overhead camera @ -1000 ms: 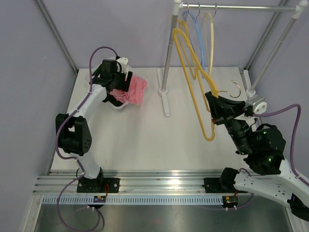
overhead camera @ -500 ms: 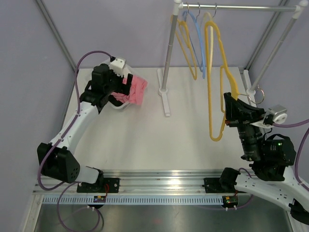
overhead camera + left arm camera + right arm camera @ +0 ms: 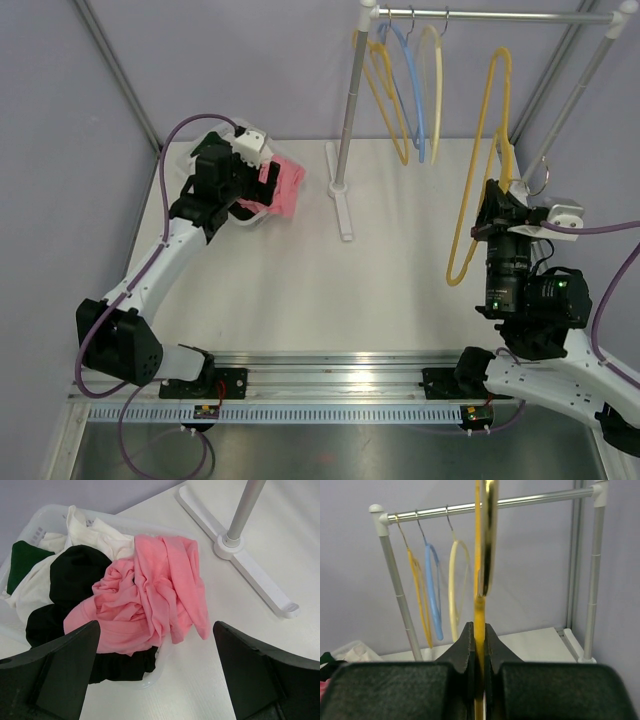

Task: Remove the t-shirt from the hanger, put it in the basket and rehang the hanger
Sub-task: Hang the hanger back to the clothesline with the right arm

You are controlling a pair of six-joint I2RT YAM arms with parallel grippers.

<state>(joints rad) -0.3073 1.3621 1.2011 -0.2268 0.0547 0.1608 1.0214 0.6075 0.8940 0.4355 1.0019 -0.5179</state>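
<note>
The left pincer (image 3: pixel 155 630) is spread wide and holds nothing. It hangs directly above a pale plastic basket (image 3: pixel 50 515) at the far left of the tabletop (image 3: pixel 350 290). The pink t-shirt (image 3: pixel 150 595) lies crumpled in that basket, on top of the pile and off any hanger, and one fold spills over the near rim toward the tabletop. Under and beside it in the same basket are a black garment (image 3: pixel 77 572), a white garment (image 3: pixel 95 532) against the far wall, and a green garment (image 3: pixel 22 560) tucked at the left edge. Just right of the basket, the white foot (image 3: pixel 250 575) of the clothes rack rests flat on the tabletop with its pole rising from it. On the far right, the right pincer (image 3: pixel 475 645) is clenched on a bare yellow hanger (image 3: pixel 487 530) — held upright, with the thin frame pinched between the fingers and nothing draped on it. Behind it, the rack's rail (image 3: pixel 520 501) carries three more empty hangers side by side: an amber one (image 3: pixel 420 605), a blue one (image 3: pixel 434 595) and a cream one (image 3: pixel 455 590).
</note>
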